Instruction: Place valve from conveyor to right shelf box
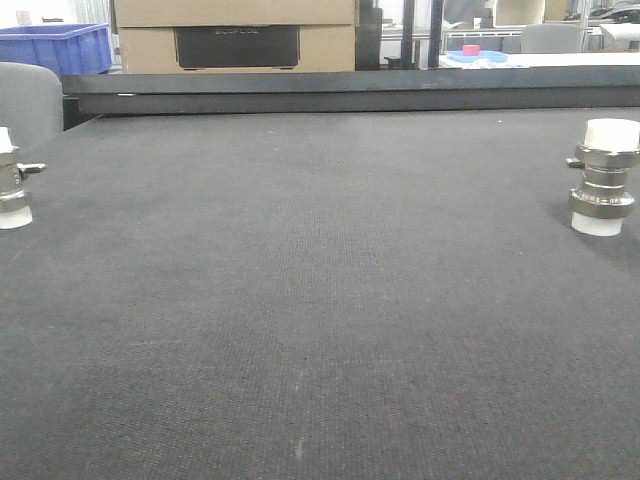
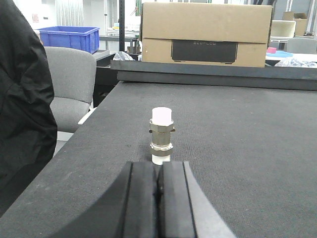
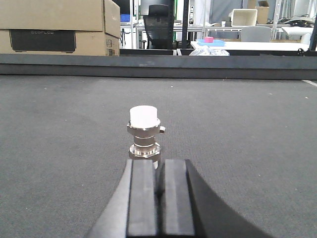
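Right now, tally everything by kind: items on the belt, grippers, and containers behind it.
Valves on the conveyor: 2 (left valve, right valve)
Grippers, both shut: 2 (left gripper, right gripper)
Cardboard box: 1
Blue crate: 1
Total: 6

Wide conveyor (image 1: 320, 300) of dark grey, finely woven matte fabric, bounded at the far side by a black raised rail (image 1: 350, 90). Standing upright on it, well apart: left valve (image 1: 10, 180), cut by the picture edge, and right valve (image 1: 603, 176), both metal with white caps.
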Robot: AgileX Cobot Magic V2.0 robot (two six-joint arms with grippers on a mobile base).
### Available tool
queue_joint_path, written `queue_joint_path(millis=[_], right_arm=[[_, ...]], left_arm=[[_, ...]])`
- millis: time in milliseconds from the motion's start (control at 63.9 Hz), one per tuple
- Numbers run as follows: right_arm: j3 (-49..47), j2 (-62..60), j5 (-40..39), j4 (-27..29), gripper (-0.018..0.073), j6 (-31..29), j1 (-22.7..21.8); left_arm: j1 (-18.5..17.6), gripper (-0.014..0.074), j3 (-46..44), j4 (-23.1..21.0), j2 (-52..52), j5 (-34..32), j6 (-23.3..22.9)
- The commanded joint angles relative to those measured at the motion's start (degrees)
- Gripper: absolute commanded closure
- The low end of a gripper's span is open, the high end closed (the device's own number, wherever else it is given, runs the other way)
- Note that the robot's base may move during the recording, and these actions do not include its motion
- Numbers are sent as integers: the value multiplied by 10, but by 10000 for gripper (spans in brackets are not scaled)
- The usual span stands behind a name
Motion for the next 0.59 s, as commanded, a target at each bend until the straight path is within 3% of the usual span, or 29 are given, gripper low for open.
queue_joint_path(millis=[0,579], right_arm=[[0,-2,-15,1,721,0,0],[0,-2,-15,1,721,0,0]], left_arm=[[-2,708,-1,1,-3,-6,-3],[-2,708,-1,1,-3,-62,-3]])
